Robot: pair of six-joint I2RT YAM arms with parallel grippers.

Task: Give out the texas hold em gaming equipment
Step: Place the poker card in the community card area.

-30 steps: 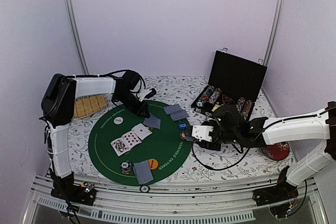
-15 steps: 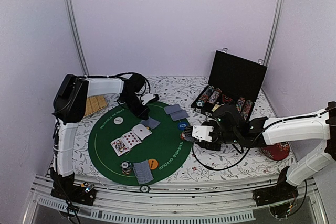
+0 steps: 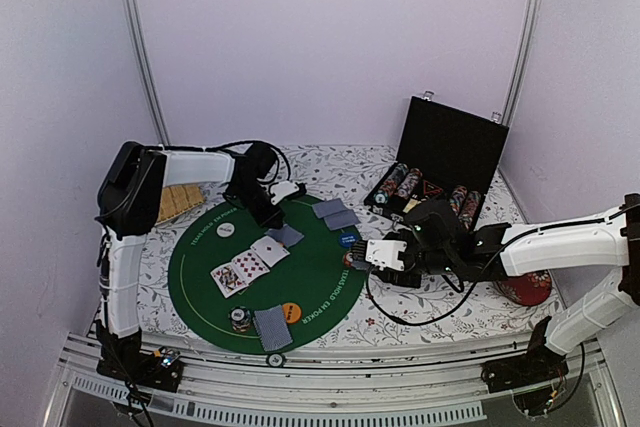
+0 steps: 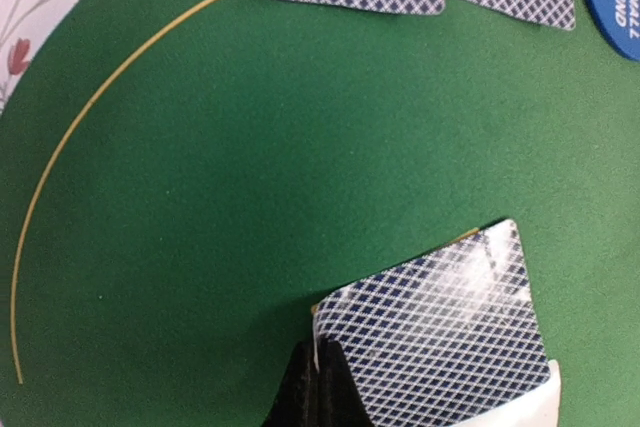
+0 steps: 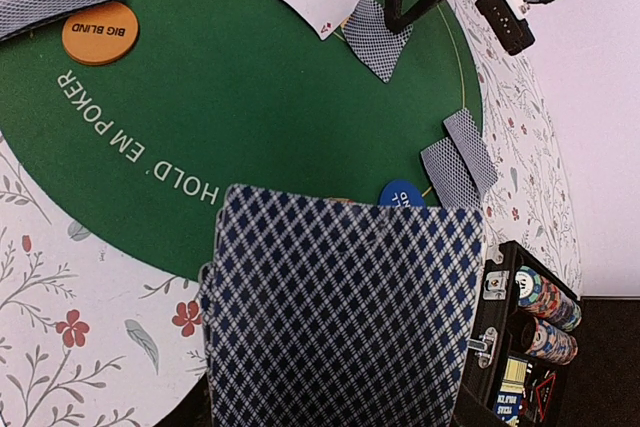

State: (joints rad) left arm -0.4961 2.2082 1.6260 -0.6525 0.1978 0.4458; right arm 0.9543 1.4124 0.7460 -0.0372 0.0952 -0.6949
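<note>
My left gripper (image 4: 320, 367) is shut, pinching the near corner of a face-down playing card (image 4: 435, 332) that lies low over the green round poker mat (image 4: 200, 197). In the top view this gripper (image 3: 272, 215) sits at the mat's far side, with the card (image 3: 288, 235) just in front of it. My right gripper (image 3: 375, 255) hovers at the mat's right edge, part open around a deck of blue-patterned cards (image 5: 340, 307) that hides its fingers. Face-up cards (image 3: 250, 265) lie mid-mat. Two face-down cards (image 3: 336, 213) and a blue small-blind button (image 3: 348, 241) lie at the far right.
An orange big-blind button (image 3: 290, 311), a chip stack (image 3: 240, 319) and face-down cards (image 3: 272, 327) sit at the mat's near edge. A white button (image 3: 226, 229) lies far left. An open black chip case (image 3: 440, 162) stands back right, a red disc (image 3: 525, 289) right, a bamboo mat (image 3: 175, 199) left.
The left arm's elbow has swung right and its gripper has shifted slightly over the far side of the mat, with the card still pinched. The right arm holds still.
</note>
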